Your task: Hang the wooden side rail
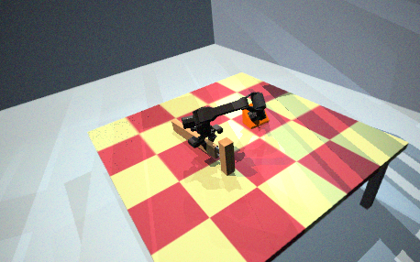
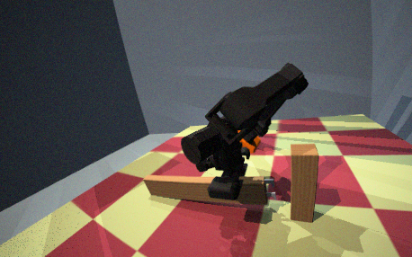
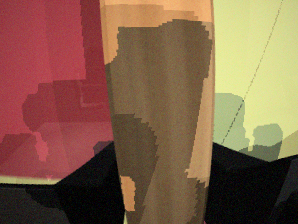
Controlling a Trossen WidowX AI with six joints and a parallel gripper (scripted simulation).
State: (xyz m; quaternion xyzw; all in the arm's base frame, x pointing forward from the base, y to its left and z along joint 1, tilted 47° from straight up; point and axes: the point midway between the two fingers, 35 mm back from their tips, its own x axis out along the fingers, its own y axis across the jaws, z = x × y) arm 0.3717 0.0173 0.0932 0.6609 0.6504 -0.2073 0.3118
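Note:
The wooden side rail [image 1: 182, 130] [image 2: 175, 187] [image 3: 160, 96] lies long across the checkered table [image 1: 270, 197] [image 2: 166, 229]. My gripper [image 1: 202, 141] [image 2: 224, 188] is shut on the rail near its hook end, fingers on either side. The two steel hooks [image 2: 270, 188] stick out of the rail's end, a short gap away from the upright headboard post [image 1: 226, 156] [image 2: 303, 181]. They sit outside the post; its slot and pins are not visible. The rail's far end rests on the table. In the wrist view the rail runs up the middle, partly in shadow.
The arm's orange base [image 1: 255, 117] [image 2: 249, 144] stands behind the rail. The table edge runs near the rail's far end on the left [image 2: 67, 198]. One table leg [image 1: 373, 185] shows at the right.

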